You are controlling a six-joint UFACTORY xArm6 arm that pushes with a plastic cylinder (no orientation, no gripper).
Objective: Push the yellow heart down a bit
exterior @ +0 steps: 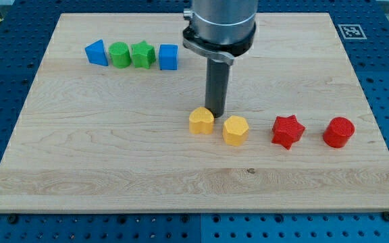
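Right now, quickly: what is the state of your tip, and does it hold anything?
My tip: holds nothing; it stands at the upper right edge of the yellow heart, seemingly touching it.

The arm comes in from the top of the frame, a little right of centre, as a wide grey metal cylinder with a dark collar beneath it. From that collar a straight dark rod hangs upright. My tip (215, 113) sits at the rod's lower end, near the middle of the frame, down at the worktop (113, 155).
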